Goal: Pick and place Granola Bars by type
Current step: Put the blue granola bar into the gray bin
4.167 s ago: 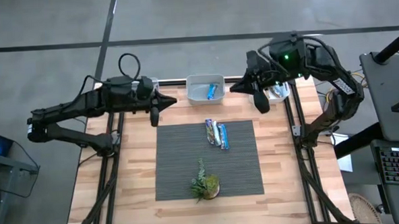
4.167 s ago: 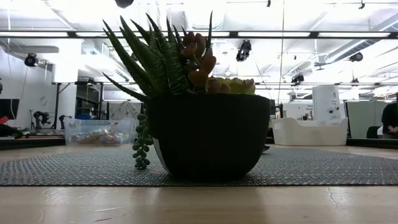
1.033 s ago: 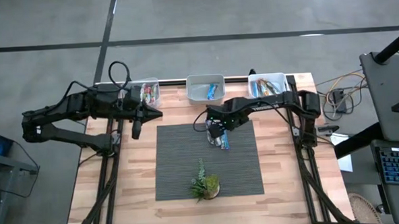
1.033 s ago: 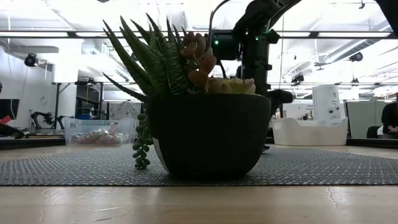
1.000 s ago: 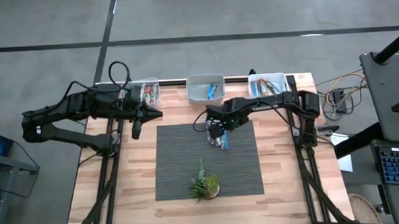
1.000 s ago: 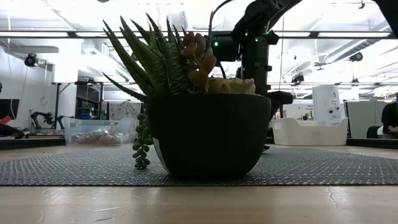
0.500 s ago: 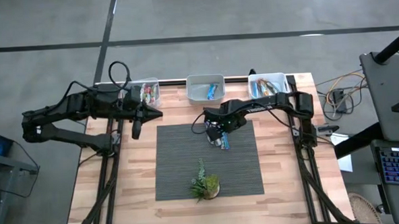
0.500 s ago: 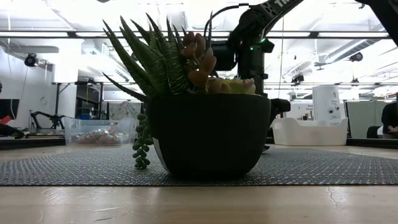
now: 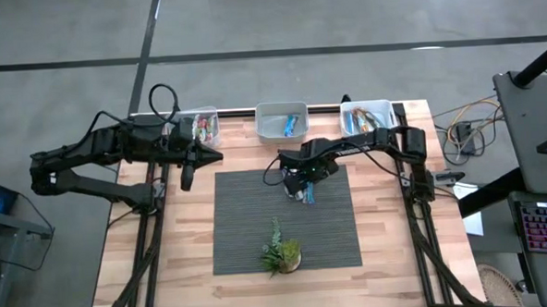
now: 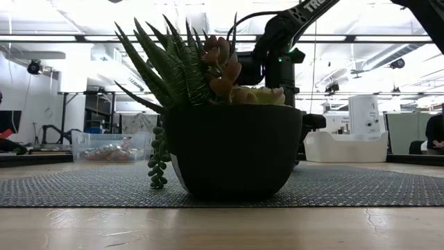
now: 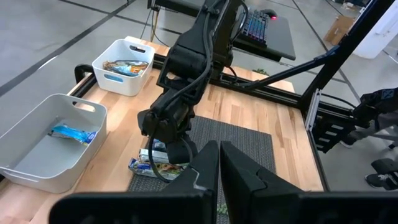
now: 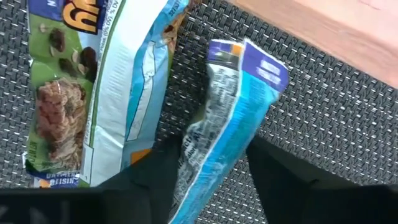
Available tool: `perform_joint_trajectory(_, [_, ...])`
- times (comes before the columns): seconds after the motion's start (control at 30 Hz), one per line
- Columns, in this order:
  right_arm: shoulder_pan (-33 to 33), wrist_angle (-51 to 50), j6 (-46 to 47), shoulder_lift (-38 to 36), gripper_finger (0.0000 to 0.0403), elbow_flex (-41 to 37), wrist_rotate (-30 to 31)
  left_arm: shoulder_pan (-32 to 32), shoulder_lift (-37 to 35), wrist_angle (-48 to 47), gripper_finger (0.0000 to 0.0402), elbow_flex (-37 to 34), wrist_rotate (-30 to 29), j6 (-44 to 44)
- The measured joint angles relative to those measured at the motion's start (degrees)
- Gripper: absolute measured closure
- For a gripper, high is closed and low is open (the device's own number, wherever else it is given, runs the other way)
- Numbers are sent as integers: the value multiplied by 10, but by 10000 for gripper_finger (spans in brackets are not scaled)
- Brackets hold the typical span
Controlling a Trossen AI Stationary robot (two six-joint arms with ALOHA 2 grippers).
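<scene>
**Right gripper at the granola bars on the mat**

High view: The right gripper [image 9: 299, 182] is lowered over three granola bars [image 9: 303, 191] at the far centre of the grey mat [image 9: 249, 238]. Three bins stand along the far edge of the bench [image 9: 190, 250]; the middle bin [image 9: 270, 119] holds one blue bar. The left gripper [image 9: 187, 166] waits near the left bin [image 9: 198, 126], fingers closed on nothing.

Low view: A potted succulent [image 10: 225, 132] blocks the bars; only the right arm shows above it.

Left wrist view: The right gripper [image 11: 174, 152] stands upright over the bars.

Right wrist view: A blue-wrapped bar [image 12: 233, 118] sits between the fingers [image 12: 152, 177], which are half open around it. A green bar and a white and blue bar [image 12: 93, 87] lie just beside.
</scene>
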Motion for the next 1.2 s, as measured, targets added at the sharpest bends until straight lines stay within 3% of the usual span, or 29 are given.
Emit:
perform_joint_trajectory(0.27, [0,0,-3,-2,318,0,-4,0,0,0,402,0,0,0])
perform_joint_trajectory(0.47, [0,-1,-16,-26,358,-1,-19,0,0,0,402,0,0,-7])
perform_joint_trajectory(0.8, [-28,0,-66,-110,369,68,-6,0,0,0,402,0,0,-12])
perform_joint_trajectory(1.2, [-133,-4,-174,-103,369,230,-6,0,0,0,402,0,0,-17])
